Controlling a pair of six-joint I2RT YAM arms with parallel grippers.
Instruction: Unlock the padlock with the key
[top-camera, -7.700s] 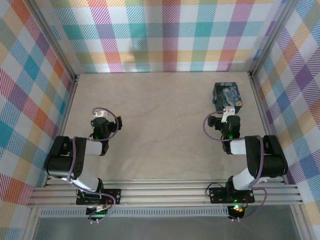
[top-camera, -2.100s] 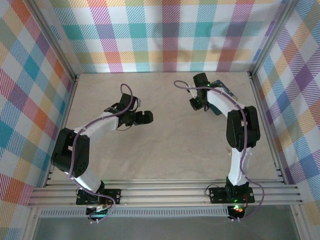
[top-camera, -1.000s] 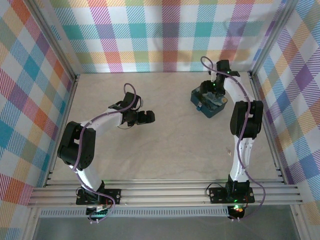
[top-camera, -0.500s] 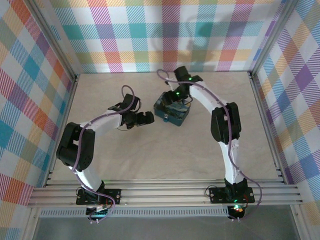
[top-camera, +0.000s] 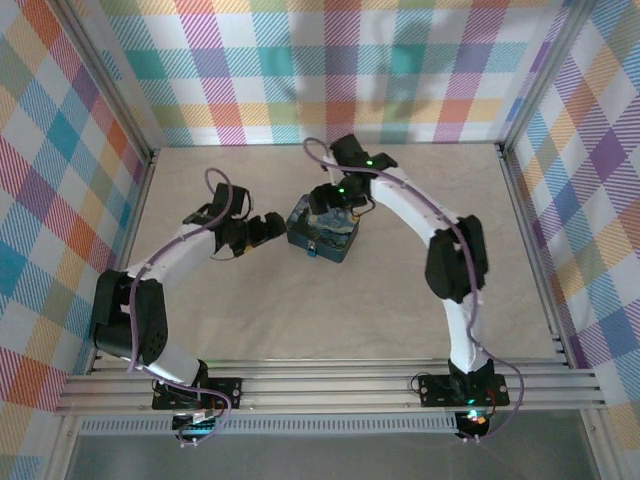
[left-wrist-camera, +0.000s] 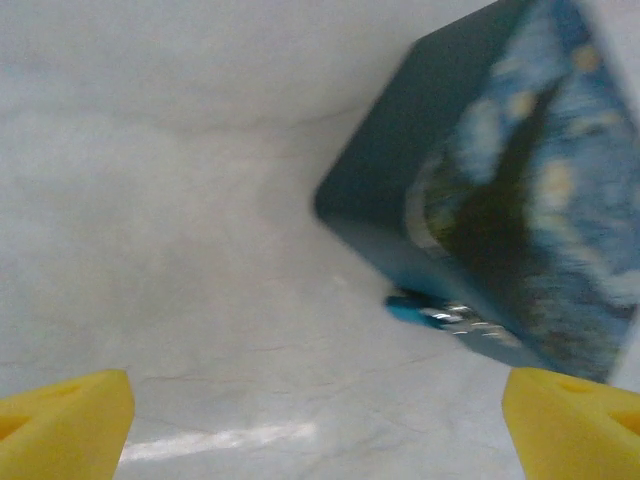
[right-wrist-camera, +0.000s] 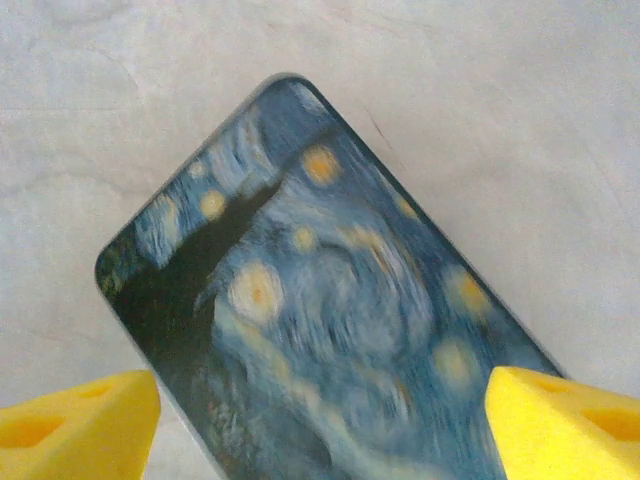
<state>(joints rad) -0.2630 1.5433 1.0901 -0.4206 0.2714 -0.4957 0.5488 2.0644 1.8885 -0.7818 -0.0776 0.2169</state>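
While both arms stretched toward the middle of the overhead frame, a blue painted tin (top-camera: 322, 228) lay flat on the pale table (top-camera: 300, 330) there. The left gripper (top-camera: 270, 228) sat just left of the tin, its yellow fingers (left-wrist-camera: 70, 410) spread wide with nothing between them. The right gripper (top-camera: 336, 196) hung over the tin's upper edge, fingers also wide, clear above the lid. In the left wrist view the padlock (left-wrist-camera: 430, 312), a small blue and silvery piece, sat low on the tin's side wall, right of centre, blurred. It looked hard, smooth and light, likely to swing or slip under pinching pads. Its flat body seemed the best place to grip, not the thin shackle. The tin itself looked light enough to slide on the smooth table, so it would probably want steadying.
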